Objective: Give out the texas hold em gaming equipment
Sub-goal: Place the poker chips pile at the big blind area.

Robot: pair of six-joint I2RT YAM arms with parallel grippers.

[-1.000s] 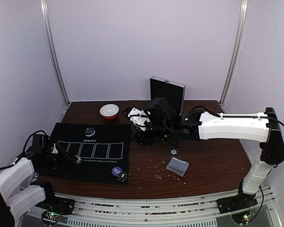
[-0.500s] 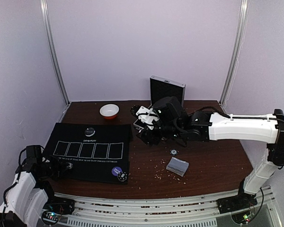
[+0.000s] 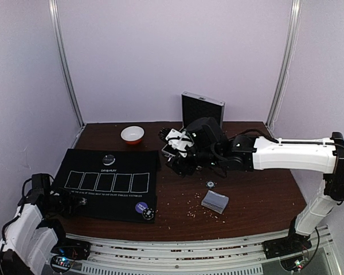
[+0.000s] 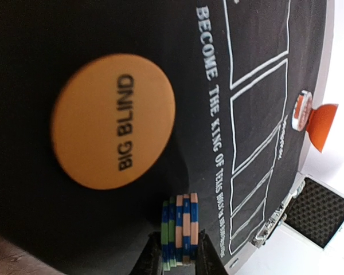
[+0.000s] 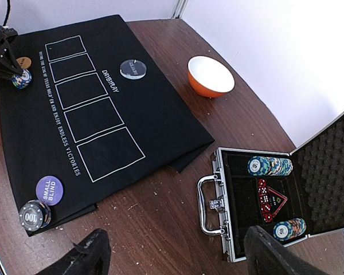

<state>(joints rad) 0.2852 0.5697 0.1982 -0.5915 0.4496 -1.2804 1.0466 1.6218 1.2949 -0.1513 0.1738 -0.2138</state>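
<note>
My left gripper [image 4: 179,259] is shut on a small stack of blue, green and pink striped poker chips [image 4: 180,228], edge-on just over the black mat [image 4: 103,34]. An orange "BIG BLIND" disc [image 4: 113,121] lies flat beside the stack. From above, the left gripper [image 3: 74,201] is at the mat's near-left corner. A purple disc [image 3: 141,207] and a dark chip [image 3: 148,213] sit at the mat's near-right corner. The grey-blue deck of cards [image 3: 215,200] lies on bare wood, with one chip [image 3: 210,184] near it. My right gripper [image 5: 178,260] hangs open and empty beside the open case [image 5: 218,197].
The case holds two chip rows [image 5: 269,166] and red dice [image 5: 266,200]. A round dealer disc [image 5: 132,69] lies at the mat's far edge. A white bowl [image 3: 132,134] stands behind the mat. Crumbs dot the wooden table [image 3: 258,195].
The left arm has drawn back towards the near-left corner of the mat, still shut on the chips. The right arm has shifted a little to the right and stays open.
</note>
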